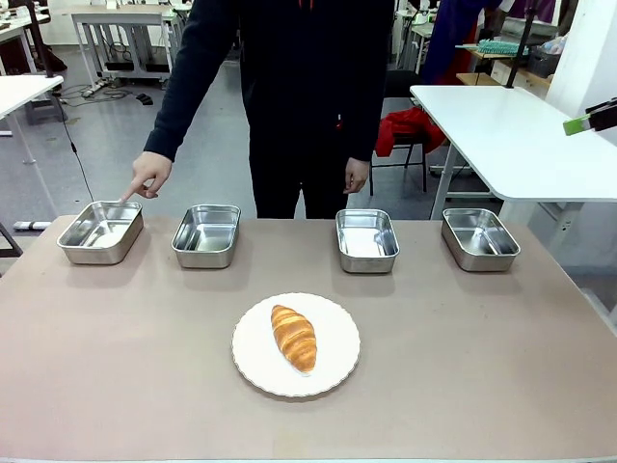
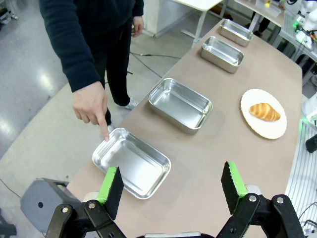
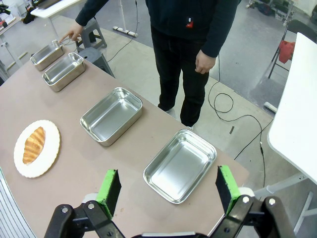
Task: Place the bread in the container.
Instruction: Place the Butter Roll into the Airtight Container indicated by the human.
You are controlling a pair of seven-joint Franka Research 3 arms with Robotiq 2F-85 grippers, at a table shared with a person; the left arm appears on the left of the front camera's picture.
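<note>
The bread [image 1: 294, 338] [image 2: 264, 112] [image 3: 33, 145], a golden-brown croissant, lies on a round white plate [image 1: 337, 371] at the table's near middle. Several shiny steel trays stand in a row along the far edge. A person's hand [image 1: 149, 176] [image 2: 91, 106] points a finger at the far-left one, the container [image 1: 96, 253] [image 2: 131, 162] [image 3: 47, 54], which is empty. My left gripper [image 2: 172, 191] hovers open above the table's left end, near that tray. My right gripper [image 3: 168, 189] hangs open to the right of the far-right tray [image 3: 181, 166], and its green-padded tip [image 1: 583, 122] shows at the upper right.
The other trays [image 1: 206, 235] [image 1: 366, 240] [image 1: 479, 238] are empty too. The person stands at the far side behind the middle, the other hand [image 1: 356, 176] hanging down. A white table [image 1: 511, 125] stands beyond the right corner.
</note>
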